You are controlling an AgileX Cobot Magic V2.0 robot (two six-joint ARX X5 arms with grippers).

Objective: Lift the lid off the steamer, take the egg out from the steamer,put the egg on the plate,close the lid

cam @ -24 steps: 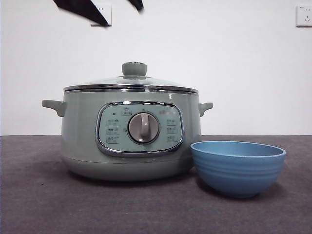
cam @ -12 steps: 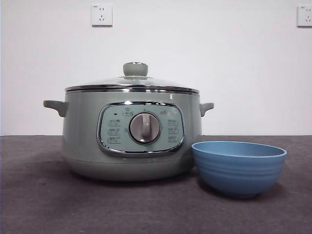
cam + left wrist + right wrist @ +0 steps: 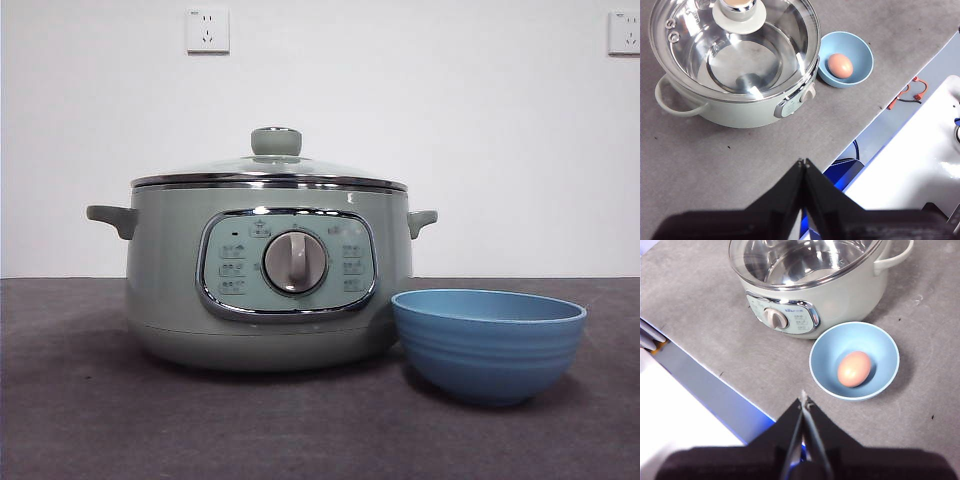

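The pale green steamer [image 3: 268,285] stands on the dark table with its glass lid [image 3: 270,165] closed on it; the knob shows on top. The steamer also shows in the left wrist view [image 3: 735,60] and the right wrist view [image 3: 810,275], empty inside. The blue bowl that serves as the plate [image 3: 488,342] stands to its right, close to it. A brown egg [image 3: 854,368] lies in the bowl [image 3: 854,361], also seen in the left wrist view [image 3: 840,65]. My left gripper [image 3: 803,162] and right gripper [image 3: 803,399] are both shut, empty, high above and back from the table's front.
Two wall sockets [image 3: 207,30] sit on the white wall behind. The table's front edge [image 3: 855,145] and a white surface with cables lie below both grippers. No arm shows in the front view.
The black arm tips at the top of the front view one second ago have left the picture. The steamer, lid and bowl have not moved.
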